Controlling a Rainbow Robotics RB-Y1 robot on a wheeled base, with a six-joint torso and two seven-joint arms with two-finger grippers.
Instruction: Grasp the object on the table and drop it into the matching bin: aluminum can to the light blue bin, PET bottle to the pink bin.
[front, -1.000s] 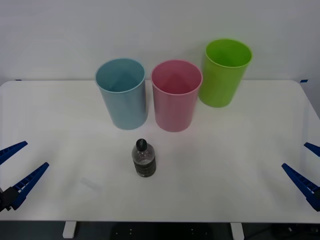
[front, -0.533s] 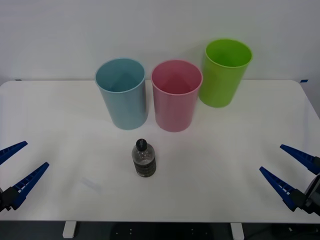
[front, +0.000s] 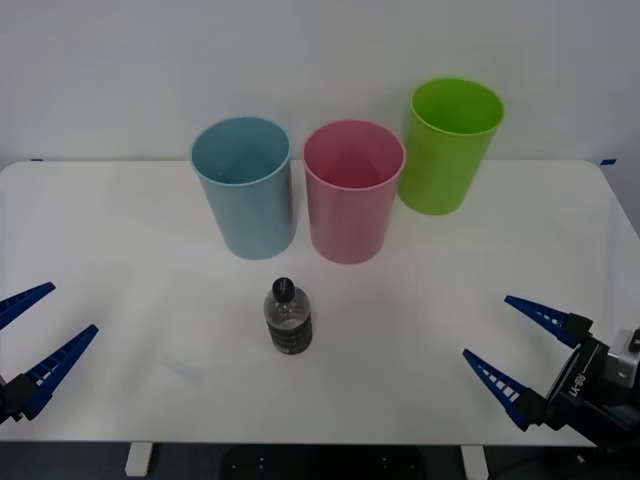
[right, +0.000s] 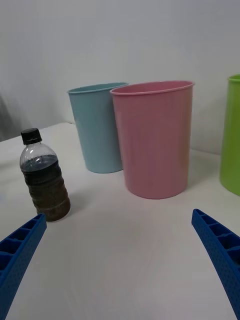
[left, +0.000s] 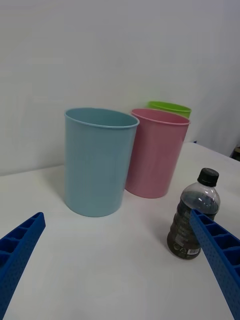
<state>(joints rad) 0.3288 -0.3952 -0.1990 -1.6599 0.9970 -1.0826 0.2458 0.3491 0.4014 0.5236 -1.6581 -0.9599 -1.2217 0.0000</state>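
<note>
Front view: bottle (front: 288, 318) stands upright mid-table (front: 120, 230), just before the pink bin (front: 352, 192).
Right gripper (front: 518, 352): fingers spread wide, nothing held.
Left gripper (front: 32, 337): spread, idle.
Tip: you approach level, clamp the body below the cap.

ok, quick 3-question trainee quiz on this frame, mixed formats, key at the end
1. True or false: the PET bottle is standing upright on the table.
2. Which bin stands directly behind the bottle's right side in the front view: A) light blue bin, B) pink bin, C) lime green bin?
3. Fill in: the right end effector is ____ (open/shut), as is the left end effector at the table's near left edge.

Key: 1 true; 2 B; 3 open.
</note>
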